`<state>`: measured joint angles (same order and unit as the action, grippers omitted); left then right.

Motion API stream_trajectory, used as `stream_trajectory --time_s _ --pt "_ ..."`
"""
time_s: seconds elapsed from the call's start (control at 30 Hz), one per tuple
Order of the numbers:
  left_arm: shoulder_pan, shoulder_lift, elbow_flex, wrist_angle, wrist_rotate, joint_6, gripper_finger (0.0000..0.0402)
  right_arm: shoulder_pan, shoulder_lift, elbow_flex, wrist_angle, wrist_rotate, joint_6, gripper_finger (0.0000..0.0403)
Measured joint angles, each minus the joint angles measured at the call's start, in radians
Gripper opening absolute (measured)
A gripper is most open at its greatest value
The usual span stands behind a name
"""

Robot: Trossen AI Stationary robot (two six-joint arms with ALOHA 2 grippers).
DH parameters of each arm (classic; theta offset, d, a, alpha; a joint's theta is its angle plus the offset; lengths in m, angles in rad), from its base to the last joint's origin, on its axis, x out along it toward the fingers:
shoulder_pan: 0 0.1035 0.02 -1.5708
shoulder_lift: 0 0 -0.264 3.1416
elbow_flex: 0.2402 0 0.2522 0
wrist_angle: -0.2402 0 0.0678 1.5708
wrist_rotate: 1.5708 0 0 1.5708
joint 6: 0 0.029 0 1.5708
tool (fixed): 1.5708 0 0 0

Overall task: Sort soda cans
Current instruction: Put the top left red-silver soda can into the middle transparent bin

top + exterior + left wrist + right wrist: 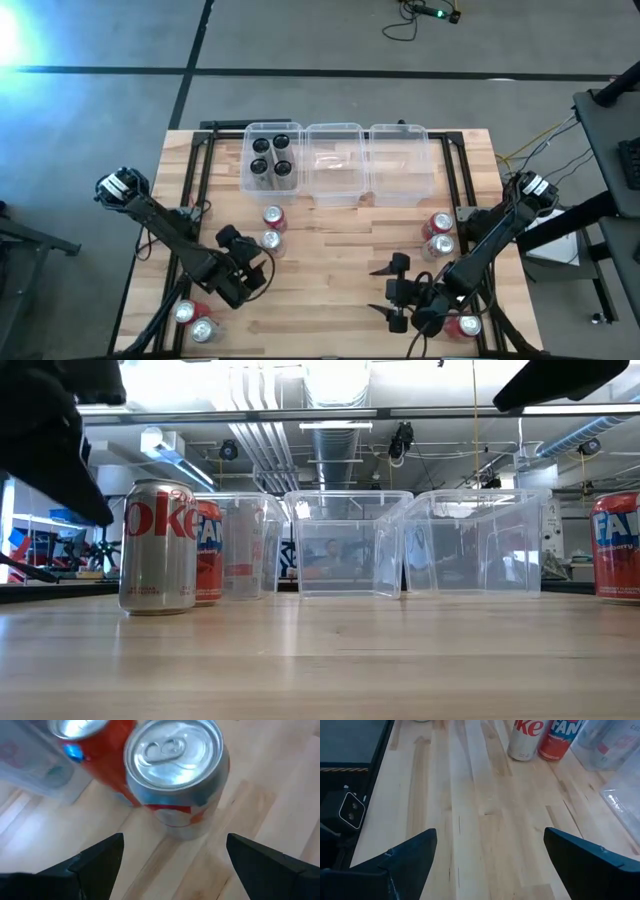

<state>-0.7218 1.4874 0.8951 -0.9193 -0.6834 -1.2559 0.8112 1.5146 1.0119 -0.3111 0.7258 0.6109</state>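
Cans upright, both pincers open

Left pincer [262, 262] hangs open just short of a silver can [269, 240], which stands upright, long axis vertical, touching a red can [274, 217] near the left bin [272, 158]. Four black cans [271, 156] stand upright in that bin. Right pincer [396, 290] is spread open over bare desk [330, 270], with open room between the arms. More cans stand near the desk's front-left [192, 320] and right [438, 234] edges.

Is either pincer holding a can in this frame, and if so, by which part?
Nothing is held. The left pincer is open, just short of the silver can without touching it; the right pincer is open over bare table.
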Motion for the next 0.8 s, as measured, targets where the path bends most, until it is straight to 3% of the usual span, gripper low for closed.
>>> stream_trajectory --time_s 0.43,0.63,0.8 --pt "0.107 -0.024 -0.267 0.557 0.011 0.293 0.0337 -0.008 0.000 0.000 0.004 0.000 0.026 0.0364" --pt "0.134 0.018 -0.289 0.807 0.014 0.422 0.0337 -0.007 0.000 0.000 0.007 0.000 0.043 0.0364" --pt "0.135 0.099 -0.245 0.911 0.012 0.477 0.0337 -0.017 0.000 0.000 0.007 0.000 0.035 0.0364"
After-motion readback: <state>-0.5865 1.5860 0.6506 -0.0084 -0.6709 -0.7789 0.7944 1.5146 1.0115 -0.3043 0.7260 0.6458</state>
